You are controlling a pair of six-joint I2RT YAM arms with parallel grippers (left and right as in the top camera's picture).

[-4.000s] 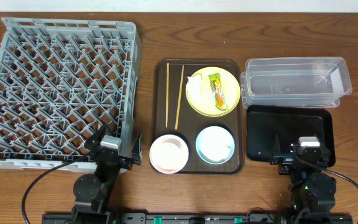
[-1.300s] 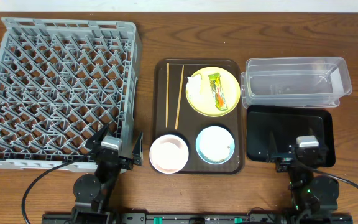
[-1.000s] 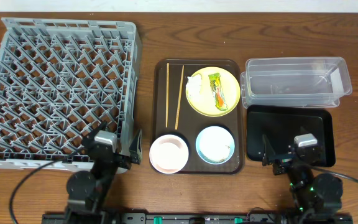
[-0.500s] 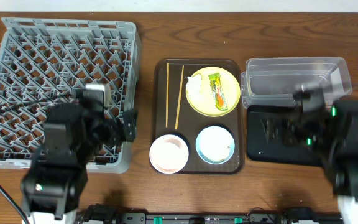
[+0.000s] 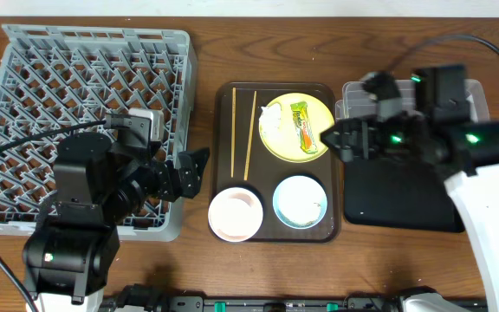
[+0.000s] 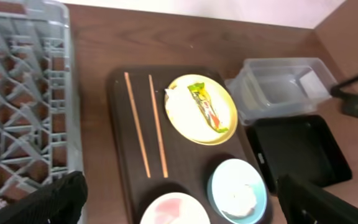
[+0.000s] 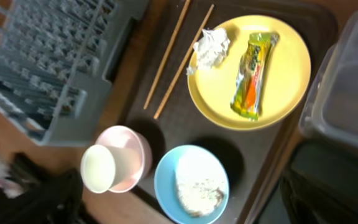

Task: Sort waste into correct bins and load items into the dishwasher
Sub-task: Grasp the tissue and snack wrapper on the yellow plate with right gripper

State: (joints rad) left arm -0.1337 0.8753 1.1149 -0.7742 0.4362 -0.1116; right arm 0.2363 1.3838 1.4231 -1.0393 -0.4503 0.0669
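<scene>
Low and centre in the overhead view, a pink bowl [image 5: 234,215] sits on the brown tray [image 5: 223,173], and the right wrist view catches a white cup [image 7: 106,168] nested inside it. Just to its right is the blue bowl [image 5: 300,202], with rice scraps [image 7: 197,183] heaped in it. Left gripper [image 5: 193,169] hangs at the right edge of the rack [image 5: 85,95], beside the tray, fingers spread wide: its own camera puts them in the two bottom corners. Further up, the chopsticks [image 5: 234,130] lie side by side down the tray's left part. Upper right of the tray is the plate [image 5: 284,146], with tissue [image 5: 271,117] and wrapper [image 5: 301,126] resting on it. Right gripper [image 5: 329,141] hovers at the plate's right rim, fingers apart too. Over at the right lies the black tray [image 5: 397,195], with the tub [image 6: 278,90] above it, partly hidden overhead by the right arm.
</scene>
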